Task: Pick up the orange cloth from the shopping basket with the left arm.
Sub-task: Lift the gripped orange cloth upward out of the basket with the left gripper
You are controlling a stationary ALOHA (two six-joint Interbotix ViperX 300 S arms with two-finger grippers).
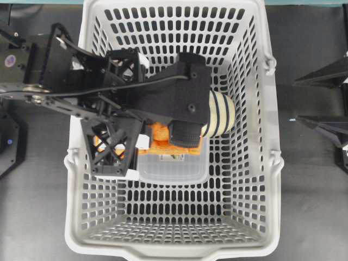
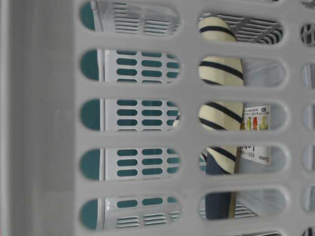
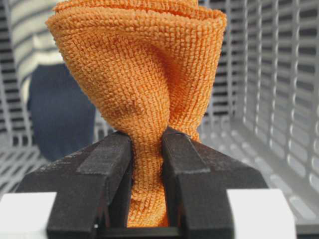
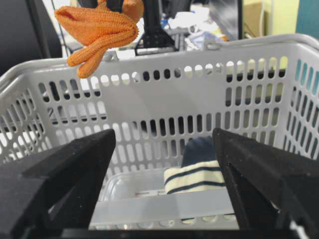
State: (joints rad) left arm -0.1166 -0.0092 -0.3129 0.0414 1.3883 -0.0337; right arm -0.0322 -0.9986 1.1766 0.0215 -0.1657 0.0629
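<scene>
The orange cloth [image 3: 139,69] is pinched between the black fingers of my left gripper [image 3: 147,142], which is shut on it. In the right wrist view the cloth [image 4: 99,27] hangs bunched above the far rim of the light-grey shopping basket [image 4: 164,74]. From overhead, the left arm reaches over the basket [image 1: 261,163], and the cloth [image 1: 160,142] shows partly under my left gripper [image 1: 155,136]. My right gripper [image 1: 293,101] is open and empty outside the basket's right wall; it also shows in the right wrist view [image 4: 164,144].
A cream-and-navy striped slipper [image 1: 220,114] leans inside the basket, also seen in the table-level view [image 2: 221,69]. A clear plastic container [image 1: 174,168] lies on the basket floor beneath the cloth. The slotted basket walls [image 2: 44,123] are below the left gripper.
</scene>
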